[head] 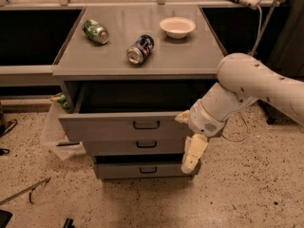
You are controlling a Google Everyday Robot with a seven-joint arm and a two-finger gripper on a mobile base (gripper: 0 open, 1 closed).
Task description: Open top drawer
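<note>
The top drawer (118, 127) is the wide grey one with the tallest front and a small dark loop handle (146, 125). It stands pulled out from the grey cabinet (142, 63), with a dark gap showing behind its front; its inside is in shadow. My gripper (191, 148) hangs pointing down at the end of the white arm (247, 87). It is in front of the right end of the drawer fronts, right of the handle and apart from it, holding nothing that I can see.
Two shorter drawers, the middle (137, 145) and the bottom (142, 170), sit below. On the cabinet top lie a green can (95, 31), a blue can (141, 49) and a white bowl (177, 27). A plastic bin stands on the floor at left. A cable (259, 27) hangs at right.
</note>
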